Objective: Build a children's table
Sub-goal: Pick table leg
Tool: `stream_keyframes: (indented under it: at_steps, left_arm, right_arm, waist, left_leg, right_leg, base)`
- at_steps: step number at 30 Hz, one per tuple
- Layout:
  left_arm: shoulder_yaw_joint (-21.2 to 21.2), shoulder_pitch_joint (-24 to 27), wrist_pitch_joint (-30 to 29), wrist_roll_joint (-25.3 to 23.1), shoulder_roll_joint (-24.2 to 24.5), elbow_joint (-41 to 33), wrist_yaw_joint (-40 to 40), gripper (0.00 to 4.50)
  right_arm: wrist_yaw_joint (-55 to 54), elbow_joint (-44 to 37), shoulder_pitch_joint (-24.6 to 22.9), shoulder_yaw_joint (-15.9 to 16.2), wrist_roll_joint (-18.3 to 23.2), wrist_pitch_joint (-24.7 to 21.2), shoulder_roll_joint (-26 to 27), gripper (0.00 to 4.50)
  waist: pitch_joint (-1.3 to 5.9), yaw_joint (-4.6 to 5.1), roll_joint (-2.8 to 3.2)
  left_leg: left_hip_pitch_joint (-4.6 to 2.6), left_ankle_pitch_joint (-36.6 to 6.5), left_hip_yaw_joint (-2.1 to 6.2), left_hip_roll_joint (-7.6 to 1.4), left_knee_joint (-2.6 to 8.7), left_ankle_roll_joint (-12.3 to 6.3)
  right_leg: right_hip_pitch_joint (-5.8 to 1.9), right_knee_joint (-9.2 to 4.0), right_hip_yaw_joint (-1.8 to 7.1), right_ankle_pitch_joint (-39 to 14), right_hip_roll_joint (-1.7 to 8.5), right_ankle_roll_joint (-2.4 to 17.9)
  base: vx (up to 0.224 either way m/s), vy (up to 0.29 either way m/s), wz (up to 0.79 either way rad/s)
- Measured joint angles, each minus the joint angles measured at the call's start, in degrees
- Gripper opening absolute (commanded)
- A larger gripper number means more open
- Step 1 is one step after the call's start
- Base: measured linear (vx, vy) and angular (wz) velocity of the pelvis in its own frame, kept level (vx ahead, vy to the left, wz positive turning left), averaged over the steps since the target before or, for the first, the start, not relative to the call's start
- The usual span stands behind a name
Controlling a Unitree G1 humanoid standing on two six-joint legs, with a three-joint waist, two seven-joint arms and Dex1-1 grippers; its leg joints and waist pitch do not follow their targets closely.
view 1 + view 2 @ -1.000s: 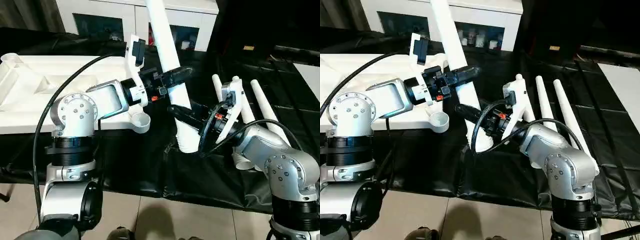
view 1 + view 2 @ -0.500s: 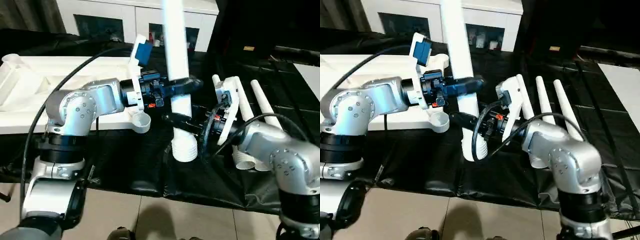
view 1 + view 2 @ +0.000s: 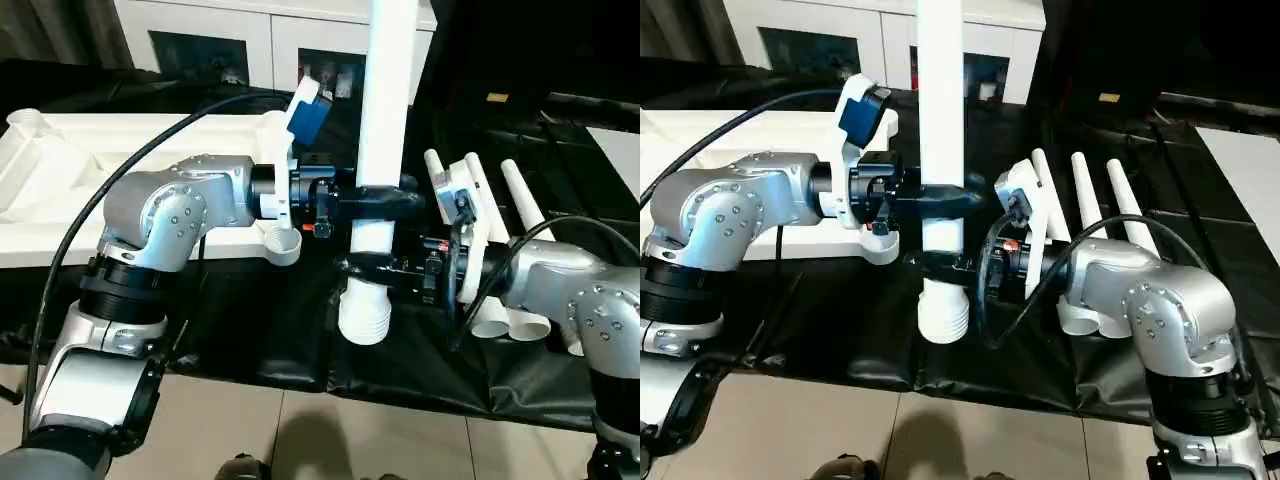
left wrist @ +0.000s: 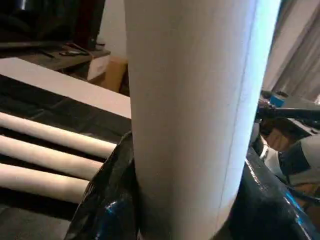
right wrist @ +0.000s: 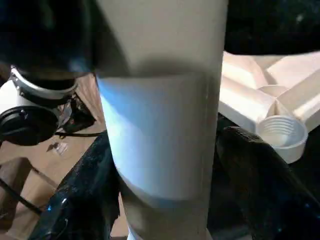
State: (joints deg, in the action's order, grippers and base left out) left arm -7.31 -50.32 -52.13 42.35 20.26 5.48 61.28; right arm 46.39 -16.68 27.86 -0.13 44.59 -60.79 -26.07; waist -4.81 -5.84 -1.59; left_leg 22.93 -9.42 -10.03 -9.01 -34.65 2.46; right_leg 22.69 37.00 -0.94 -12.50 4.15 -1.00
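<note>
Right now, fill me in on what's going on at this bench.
The robot is assembling a children's table. The left gripper is shut on one white leg, held upright above the black mat: the left gripper clamps it higher up, the right gripper is lower down, not gripping it, near its ribbed wide end. That end hangs just right of the tabletop's near corner socket, not yet seated. Three more legs lie on the mat to the right.

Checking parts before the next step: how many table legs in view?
4. One leg stands upright, gripped by the left gripper only. Three legs lie side by side on the black cloth behind the right arm. None seems hidden.
</note>
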Motion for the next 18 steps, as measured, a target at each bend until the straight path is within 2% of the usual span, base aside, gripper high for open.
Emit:
stream_keyframes:
  at_steps: [10, 18]
  left_arm:
    - [-0.40, -1.12, 1.32, -0.85, 0.55, 0.54, 2.33, 1.86]
    - [-0.47, -1.24, 1.35, -1.17, -0.24, 0.59, 3.04, 1.86]
  right_arm:
    - [0.47, 0.00, -0.03, 0.85, 0.36, -0.51, -1.15, 3.12]
    - [0.01, 0.04, -0.12, 1.36, 0.27, -0.33, 0.05, 3.12]
  waist:
    - [0.00, -0.39, 0.00]
    - [0.00, -0.61, 0.00]
  left_leg:
    - [0.00, 0.01, 0.00, 0.00, -0.07, -0.01]
    - [0.01, 0.02, 0.00, 0.00, -0.09, -0.02]
  right_leg:
    - [-0.01, 0.01, 0.00, 0.05, 0.01, 0.08]
    - [-0.01, 0.01, 0.00, 0.05, 0.01, 0.08]
  base:
    - [0.000, 0.000, 0.00]
    - [0.000, 0.000, 0.00]
